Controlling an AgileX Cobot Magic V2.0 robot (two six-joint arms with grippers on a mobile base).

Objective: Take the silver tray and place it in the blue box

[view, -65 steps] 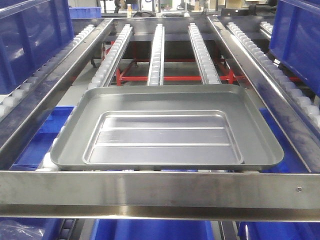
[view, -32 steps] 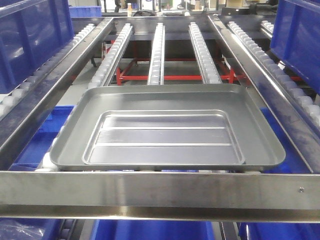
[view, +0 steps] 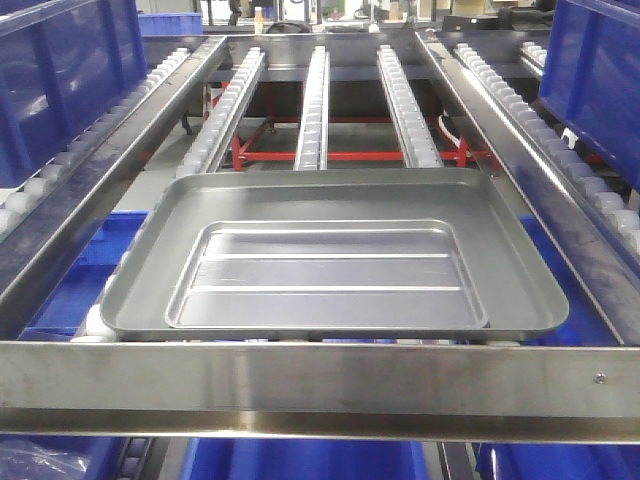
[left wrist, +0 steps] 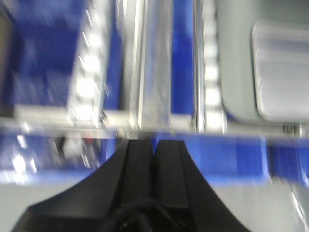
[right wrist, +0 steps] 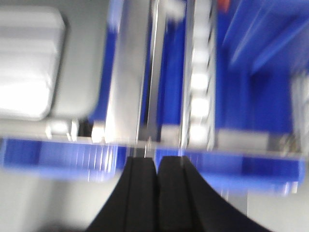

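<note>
The silver tray [view: 325, 275] is shiny ridged metal, the larger grey tray [view: 505, 260] duller and smooth.

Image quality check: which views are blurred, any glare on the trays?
Front view: sharp, evenly lit; the silver tray shows bright streaks along its ridges, and the grey tray holding it looks duller. Left wrist view: background heavily blurred, only the left end effector is fairly crisp. Right wrist view: equally blurred past the right end effector, silver tray pale grey, not blown out.

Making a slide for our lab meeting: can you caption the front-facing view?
Ridged silver tray resting inside a larger grey tray on a roller rack, blue boxes at both sides.
</note>
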